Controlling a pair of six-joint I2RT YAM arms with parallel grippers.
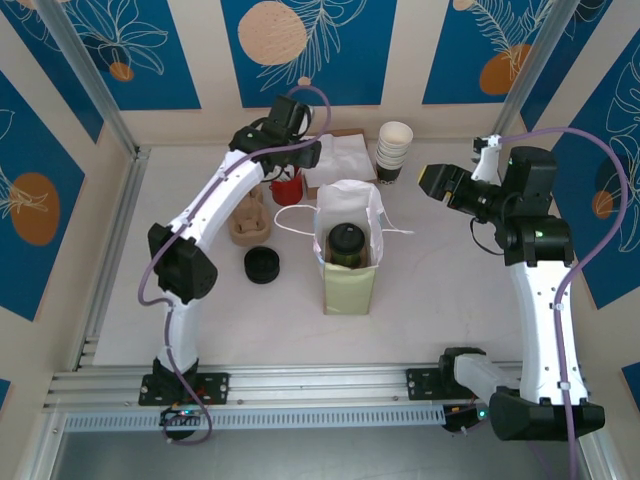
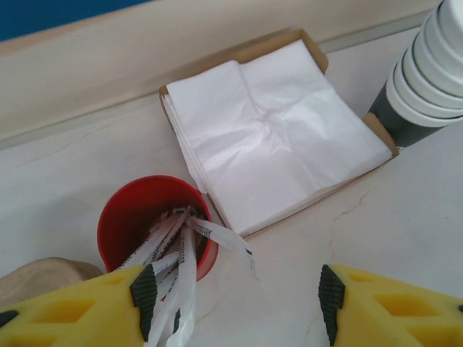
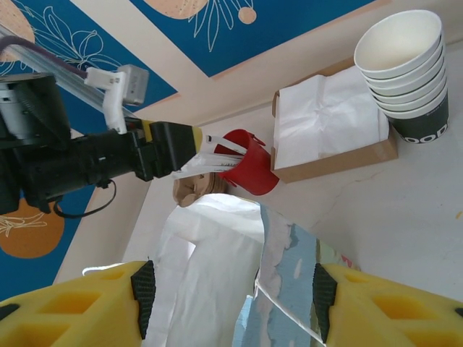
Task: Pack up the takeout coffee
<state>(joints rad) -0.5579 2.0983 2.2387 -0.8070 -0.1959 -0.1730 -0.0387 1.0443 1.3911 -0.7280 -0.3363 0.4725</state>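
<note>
**Takeout coffee in the bag; both grippers released.**

We find the takeout coffee (image 1: 346, 245), black lid up, standing inside the open paper bag (image 1: 350, 290) on the surface (image 1: 450, 300), ahead of and below the right gripper (image 3: 231, 289). That gripper's jaws stand apart with nothing between them. The left gripper (image 2: 235, 296) hangs over the red cup (image 2: 137, 217) of paper-wrapped sticks (image 2: 177, 260). Its jaws are also apart, and the sticks lie against one pad, unclamped. Napkins (image 2: 275, 137) lie just beyond it, and the stacked cups (image 2: 427, 79) stand to its right.
</note>
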